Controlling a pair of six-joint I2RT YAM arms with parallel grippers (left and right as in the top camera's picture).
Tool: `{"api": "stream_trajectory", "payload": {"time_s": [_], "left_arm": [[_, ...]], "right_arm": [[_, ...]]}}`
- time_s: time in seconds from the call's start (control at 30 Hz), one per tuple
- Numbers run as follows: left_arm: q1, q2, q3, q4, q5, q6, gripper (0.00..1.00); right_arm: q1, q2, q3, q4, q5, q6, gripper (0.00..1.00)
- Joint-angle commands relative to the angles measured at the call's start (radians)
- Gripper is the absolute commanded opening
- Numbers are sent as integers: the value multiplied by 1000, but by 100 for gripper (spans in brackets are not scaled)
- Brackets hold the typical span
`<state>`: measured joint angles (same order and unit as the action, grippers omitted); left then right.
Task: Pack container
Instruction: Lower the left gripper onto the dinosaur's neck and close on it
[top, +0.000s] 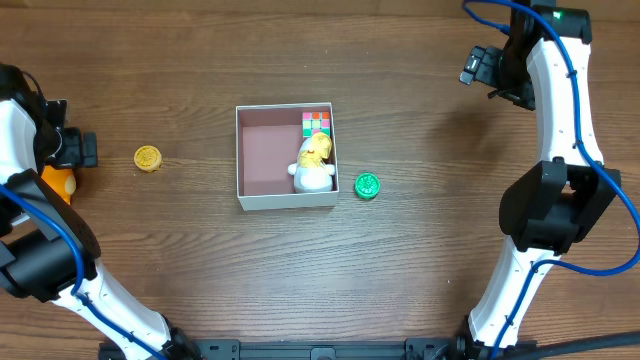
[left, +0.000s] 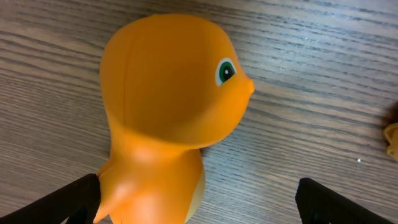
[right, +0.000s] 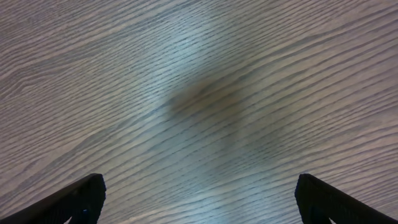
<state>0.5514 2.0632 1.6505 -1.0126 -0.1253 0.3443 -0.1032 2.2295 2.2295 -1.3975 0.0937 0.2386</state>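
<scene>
So the container (top: 288, 202) sits mid-table (top: 420, 290), open side up, pink floor showing on its left half. Along its right wall there are 2 things inside: a colourful cube (top: 316, 123) in the far corner and a white and yellow toy (top: 314, 166) just below it. A green disc (top: 367, 185) lies just outside the container's right wall, near the lower corner. A yellow disc (top: 148, 158) is well off to the container's left.

The left arm curls up along the edge far left of the container, with the left hand (top: 74, 148) pointed down over an orange duck (left: 168, 106). In the wrist view its fingers (left: 76, 199) are spread wide. The duck's body is right by 1 finger and well apart from the other, so nothing is gripped.

The right arm rises from the near edge, bends at the elbow, and reaches to the far side, well up and right of the container. The right hand (right: 199, 202) hangs over bare wood with its fingers spread wide too, holding nothing.
</scene>
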Motion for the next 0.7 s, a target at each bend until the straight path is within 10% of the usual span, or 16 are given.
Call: {"api": "stream_trajectory", "payload": {"time_s": [0.0,0.67], "left_arm": [[11,32,14,-3,-13,7,100],[39,45,5,15,66,8,100]], "right_arm": [[0,-45,0,6,9,0,100],[0,-45,0,6,9,0,100]]}}
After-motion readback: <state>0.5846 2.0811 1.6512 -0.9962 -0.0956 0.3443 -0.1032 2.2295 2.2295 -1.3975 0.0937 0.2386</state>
